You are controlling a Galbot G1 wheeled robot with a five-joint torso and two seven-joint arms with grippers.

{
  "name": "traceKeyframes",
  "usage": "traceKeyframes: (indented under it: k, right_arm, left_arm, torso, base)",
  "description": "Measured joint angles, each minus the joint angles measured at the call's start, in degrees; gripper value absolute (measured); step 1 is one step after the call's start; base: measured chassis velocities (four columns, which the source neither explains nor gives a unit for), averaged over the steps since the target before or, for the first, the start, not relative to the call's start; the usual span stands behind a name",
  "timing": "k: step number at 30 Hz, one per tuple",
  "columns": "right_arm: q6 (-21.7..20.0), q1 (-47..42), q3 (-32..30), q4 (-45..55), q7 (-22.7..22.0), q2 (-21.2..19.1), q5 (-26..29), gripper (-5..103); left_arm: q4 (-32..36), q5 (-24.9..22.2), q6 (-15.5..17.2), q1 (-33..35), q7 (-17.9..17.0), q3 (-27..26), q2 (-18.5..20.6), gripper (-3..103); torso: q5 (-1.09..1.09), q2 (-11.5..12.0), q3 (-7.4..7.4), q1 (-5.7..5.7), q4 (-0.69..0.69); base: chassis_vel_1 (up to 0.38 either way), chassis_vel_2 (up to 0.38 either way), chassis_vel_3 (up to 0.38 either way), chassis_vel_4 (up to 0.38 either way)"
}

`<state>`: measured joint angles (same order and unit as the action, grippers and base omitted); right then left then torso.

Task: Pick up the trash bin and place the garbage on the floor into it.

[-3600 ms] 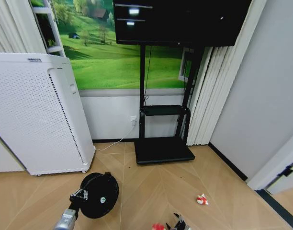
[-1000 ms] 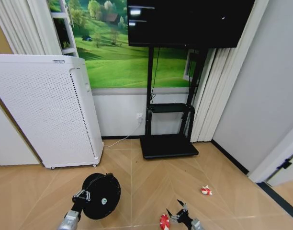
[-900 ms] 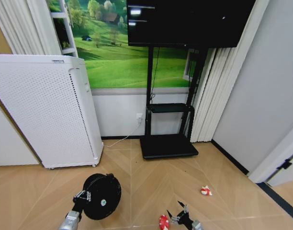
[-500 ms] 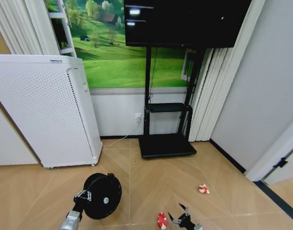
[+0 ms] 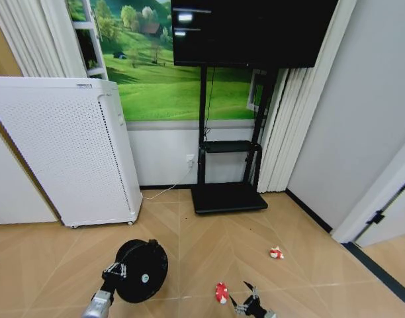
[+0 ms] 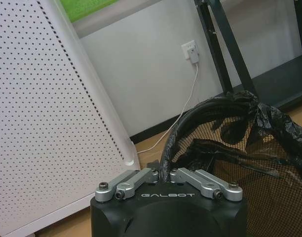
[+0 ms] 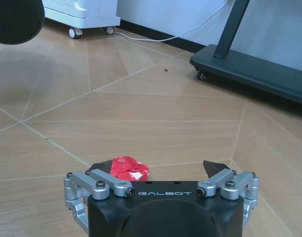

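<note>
Left gripper fingers clamp the bin rim (bag-lined); right gripper hangs spread wide, empty, over a wrapper.

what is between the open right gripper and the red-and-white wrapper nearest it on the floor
Nothing visible. The right gripper, jaws open, hangs low over bare wooden floor, and the small red-and-white wrapper lies just beside it toward the robot's left, with only floorboards between them in the right wrist view.
</note>
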<state>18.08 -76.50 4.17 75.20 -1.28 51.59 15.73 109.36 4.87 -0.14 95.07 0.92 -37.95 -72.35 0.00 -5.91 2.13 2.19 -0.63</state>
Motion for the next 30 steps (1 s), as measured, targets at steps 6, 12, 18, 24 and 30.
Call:
traceKeyframes:
  k: [6, 12, 18, 24, 30]
  right_arm:
    - [3.28, 1.26, 0.7, -2.48, -0.14, 0.79, -1.08, 100]
    - [0.31, 2.33, 3.01, -3.07, -1.36, 0.58, -3.18, 100]
    - [-1.54, 3.44, 5.78, -5.07, -5.58, 1.62, -4.26, 100]
    - [-2.87, 4.79, 7.34, -5.95, -5.1, 2.86, -1.81, 100]
    - [-3.46, 6.41, 9.28, -8.26, -4.66, 4.27, -1.51, 100]
  left_arm:
    - [-0.35, -0.08, -0.04, -0.42, -0.01, 0.2, 0.1, 4]
    - [-0.71, -0.01, -0.04, -0.52, 0.0, 0.69, 0.19, 4]
    - [-0.89, 0.03, -0.04, -0.45, 0.0, 0.74, 0.39, 4]
    - [-1.04, 0.14, -0.04, -0.38, 0.02, 0.87, 0.5, 4]
    - [-1.09, 0.44, -0.04, -0.21, 0.08, 1.06, 0.29, 4]
  torso:
    - [0.0, 0.0, -0.02, -0.02, 0.01]
    - [0.0, 0.0, -0.01, -0.01, 0.01]
    - [0.01, 0.0, -0.01, -0.01, -0.02]
    - [-0.01, -0.01, -0.01, -0.01, 0.02]
    - [0.0, -0.02, -0.01, -0.01, 0.0]
  base:
    - [0.12, 0.033, -0.154, -0.028]
    - [0.014, 0.006, -0.032, -0.004]
    - [-0.036, -0.011, 0.024, 0.004]
    - [0.0, 0.0, 0.0, 0.0]
    - [0.0, 0.0, 0.0, 0.0]
